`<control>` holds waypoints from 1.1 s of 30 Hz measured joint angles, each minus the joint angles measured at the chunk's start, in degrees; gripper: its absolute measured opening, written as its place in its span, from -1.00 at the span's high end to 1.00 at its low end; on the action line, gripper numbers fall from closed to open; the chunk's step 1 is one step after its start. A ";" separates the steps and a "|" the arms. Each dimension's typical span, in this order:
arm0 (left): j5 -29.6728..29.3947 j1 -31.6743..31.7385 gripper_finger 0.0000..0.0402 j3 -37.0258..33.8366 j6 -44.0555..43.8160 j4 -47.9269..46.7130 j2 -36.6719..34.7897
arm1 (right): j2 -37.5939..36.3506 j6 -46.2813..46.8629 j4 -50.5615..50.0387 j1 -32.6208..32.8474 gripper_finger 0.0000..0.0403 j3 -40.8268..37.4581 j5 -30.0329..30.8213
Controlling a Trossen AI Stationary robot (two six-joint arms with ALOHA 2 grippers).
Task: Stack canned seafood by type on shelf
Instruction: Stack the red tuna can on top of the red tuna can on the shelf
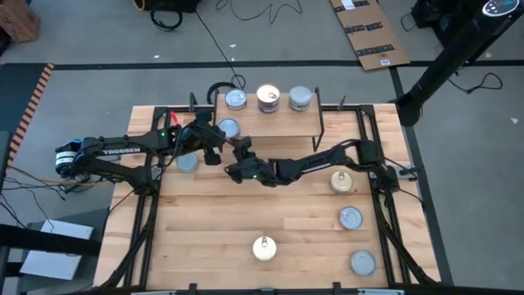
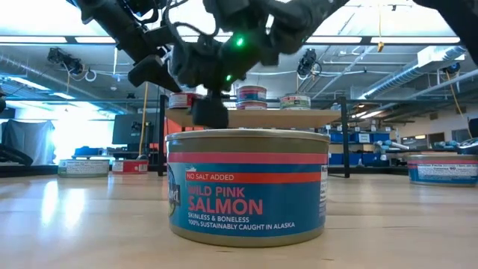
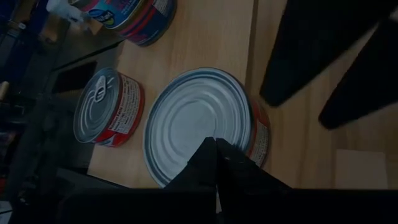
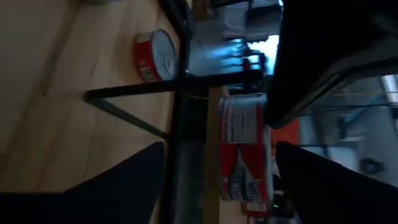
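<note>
We think the main risk is a bump: our right gripper (image 1: 239, 150), its fingers spread wide and holding nothing, sits just beside the left gripper (image 1: 214, 148), whose fingers are pressed together, at the front left leg of the shelf (image 1: 278, 121). Several tins (image 1: 268, 98) stand on the shelf. The other tins, short and round with silver or gold tops, lie on the table (image 1: 205, 229).
</note>
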 joint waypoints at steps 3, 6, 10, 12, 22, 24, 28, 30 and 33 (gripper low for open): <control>0.02 0.04 1.00 0.00 -0.26 -0.01 0.00 | 2.36 -4.09 8.25 -0.04 -0.58 -0.02 1.56; 0.05 0.02 1.00 0.00 -0.27 -0.12 0.00 | 3.61 -7.42 14.82 -0.07 -0.50 0.00 2.78; 0.19 0.02 1.00 0.00 -0.31 -0.25 0.00 | 3.55 -7.30 15.88 -0.42 -0.32 0.02 2.30; 0.16 0.02 1.00 0.00 -0.31 -0.25 0.00 | 3.55 -7.59 15.59 -1.02 -0.23 0.00 1.99; 0.16 0.02 1.00 0.00 -0.86 -0.33 0.00 | 3.55 -5.20 12.82 -2.36 -0.15 0.00 0.46; 0.16 0.02 1.00 0.00 -0.86 -0.29 0.00 | 3.55 -5.20 12.74 -2.36 -0.20 0.00 0.38; 0.16 0.02 1.00 0.00 -0.86 -0.29 0.00 | 3.55 -5.15 12.78 -2.48 -0.31 0.00 -0.56; 0.16 0.03 1.00 0.00 -0.87 -0.29 0.00 | 3.55 -5.15 12.75 -2.87 -0.37 0.00 -1.39; 0.16 0.03 1.00 0.00 -0.88 -0.24 0.00 | 3.55 -5.41 12.80 -3.57 -0.41 0.00 -1.47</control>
